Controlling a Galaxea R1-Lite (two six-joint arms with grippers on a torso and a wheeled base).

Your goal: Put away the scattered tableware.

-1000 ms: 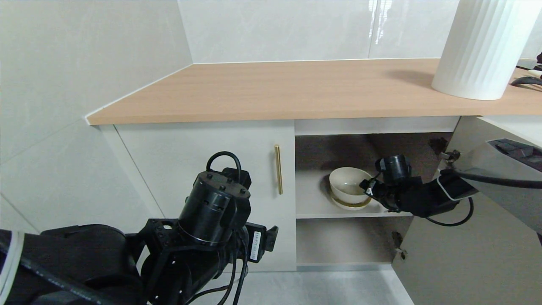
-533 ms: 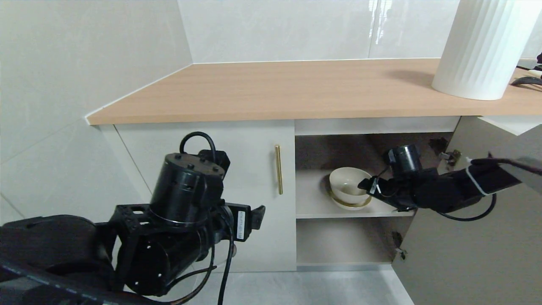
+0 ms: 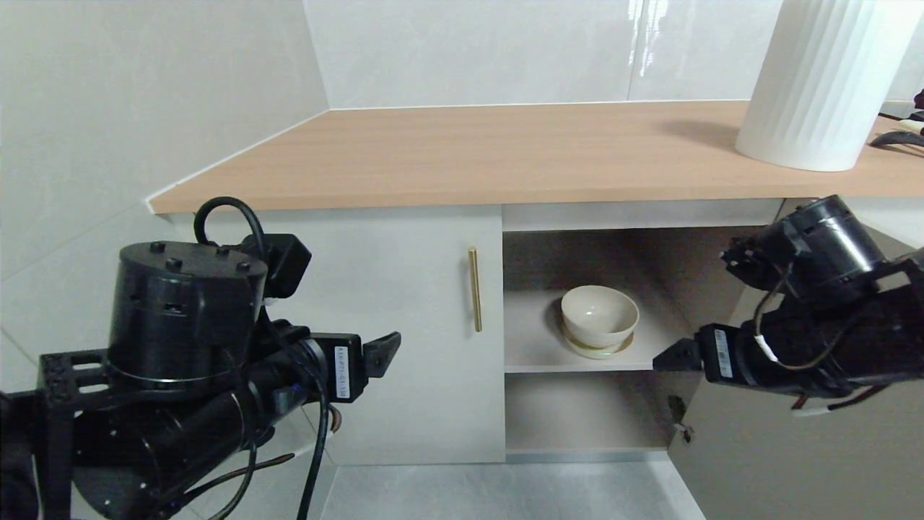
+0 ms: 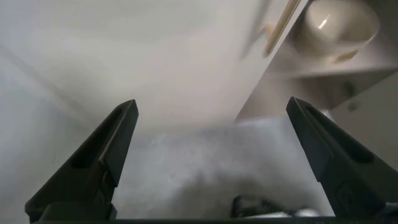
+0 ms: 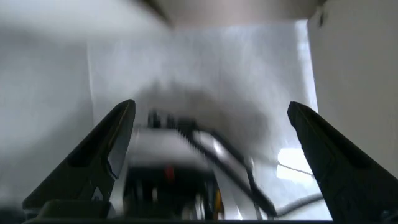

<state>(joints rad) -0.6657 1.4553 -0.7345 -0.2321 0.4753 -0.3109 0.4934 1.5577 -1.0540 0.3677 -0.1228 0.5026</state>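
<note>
A cream bowl (image 3: 599, 315) sits on a small plate (image 3: 598, 351) on the middle shelf (image 3: 530, 347) of the open cabinet; it is also in the left wrist view as the bowl (image 4: 339, 23). My right gripper (image 3: 671, 355) hangs outside the cabinet, just right of the shelf's front edge and apart from the bowl. The right wrist view shows this gripper (image 5: 211, 155) open and empty, facing the floor. My left gripper (image 3: 380, 352) is in front of the closed left door. Seen from its own wrist, the left gripper (image 4: 211, 155) is open with nothing between its fingers (image 4: 115, 146).
The closed left door carries a gold handle (image 3: 473, 289). The right door (image 3: 794, 440) stands swung open at the right. A tall white ribbed vase (image 3: 823, 79) and a dark utensil (image 3: 895, 137) are on the wooden countertop (image 3: 469, 155). A lower shelf (image 3: 585, 415) lies under the bowl.
My right gripper has drawn back out of the cabinet, away from the bowl, which stays on the plate. The left arm has swung left and away from the door.
</note>
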